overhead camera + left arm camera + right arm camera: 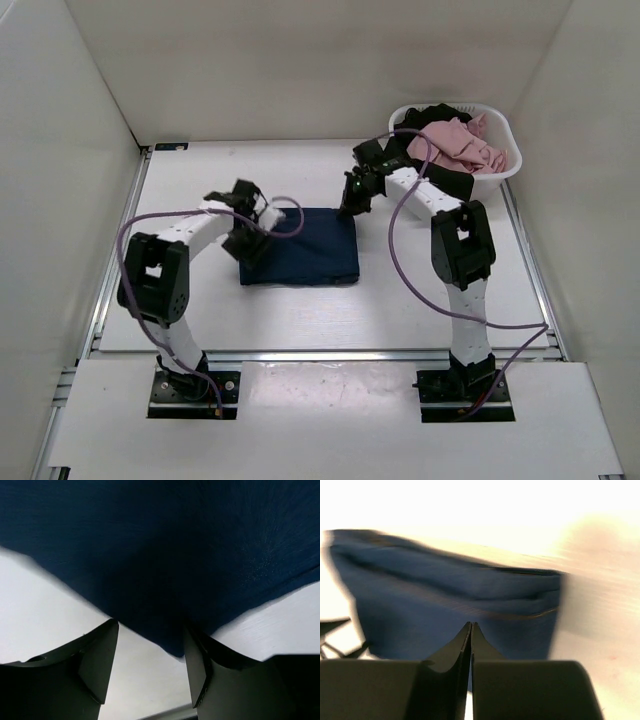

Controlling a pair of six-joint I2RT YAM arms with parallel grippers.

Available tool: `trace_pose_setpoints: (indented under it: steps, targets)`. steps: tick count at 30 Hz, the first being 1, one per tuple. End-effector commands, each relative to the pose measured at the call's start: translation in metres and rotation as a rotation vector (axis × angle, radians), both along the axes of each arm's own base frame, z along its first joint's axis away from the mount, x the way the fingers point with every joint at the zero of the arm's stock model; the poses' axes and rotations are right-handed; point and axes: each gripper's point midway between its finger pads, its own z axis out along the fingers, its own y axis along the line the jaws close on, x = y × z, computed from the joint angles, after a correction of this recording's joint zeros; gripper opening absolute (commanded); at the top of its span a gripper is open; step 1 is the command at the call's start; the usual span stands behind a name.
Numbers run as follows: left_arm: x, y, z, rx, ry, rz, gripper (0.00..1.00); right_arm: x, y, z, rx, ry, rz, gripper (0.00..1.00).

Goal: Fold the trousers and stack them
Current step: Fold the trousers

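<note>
The left gripper (pixel 152 630) is released, with jaws apart at the left side of the trousers (pixel 305 250). The right gripper (pixel 471 625) is clenched on nothing, at their far right corner. The trousers lie folded on the table (pixel 200 310). A basket (pixel 505 135) of clothes stands behind.

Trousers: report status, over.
Left gripper open at left edge of trousers. Right gripper shut, beside far-right corner. Trousers folded flat on table. Laundry basket clear of them.

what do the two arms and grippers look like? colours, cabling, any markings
The left arm and right arm match: white links, black joint housings, black base plates. A purple cable loops along each. The left gripper and right gripper have black, wedge-shaped fingers. No markings legible.
</note>
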Motion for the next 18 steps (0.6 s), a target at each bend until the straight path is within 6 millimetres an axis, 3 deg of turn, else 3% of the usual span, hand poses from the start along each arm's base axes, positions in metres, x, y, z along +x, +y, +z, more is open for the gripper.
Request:
trace_pose_setpoints:
  steps: [1,6,11,12,13,14,15,16,17,18]
  targets:
    - [-0.020,0.001,-0.032,0.041,0.041,-0.018,0.65,-0.009,-0.003,-0.024,0.020,0.105,-0.034,0.02]
    - [-0.028,0.013,-0.057,0.112,0.055,-0.003,0.65,0.027,-0.026,-0.039,0.009,0.073,-0.194,0.00]
    - [-0.021,0.013,-0.051,0.114,0.024,-0.008,0.65,0.051,-0.043,-0.030,-0.009,0.033,-0.255,0.00]
    - [-0.015,0.011,-0.045,0.110,0.001,-0.019,0.65,0.053,-0.049,-0.026,-0.008,0.032,-0.266,0.04]
    - [-0.008,0.009,-0.032,0.095,-0.043,-0.017,0.67,0.053,-0.051,-0.008,-0.007,-0.002,-0.262,0.14]
    - [-0.006,0.006,-0.022,0.082,-0.060,-0.030,0.68,0.058,-0.059,0.003,-0.014,-0.034,-0.276,0.48]
    - [-0.003,0.003,-0.010,0.063,-0.085,-0.043,0.70,0.055,-0.064,0.013,-0.035,-0.061,-0.254,0.68]
    - [0.008,-0.003,0.019,0.010,-0.157,-0.041,0.73,0.053,-0.068,0.025,-0.050,-0.087,-0.249,0.81]
    - [0.012,-0.008,0.037,-0.022,-0.196,-0.047,1.00,0.044,-0.076,0.051,-0.065,-0.118,-0.246,0.95]
    - [0.013,-0.012,0.053,-0.048,-0.224,-0.053,1.00,0.040,-0.082,0.066,-0.085,-0.143,-0.246,0.99]
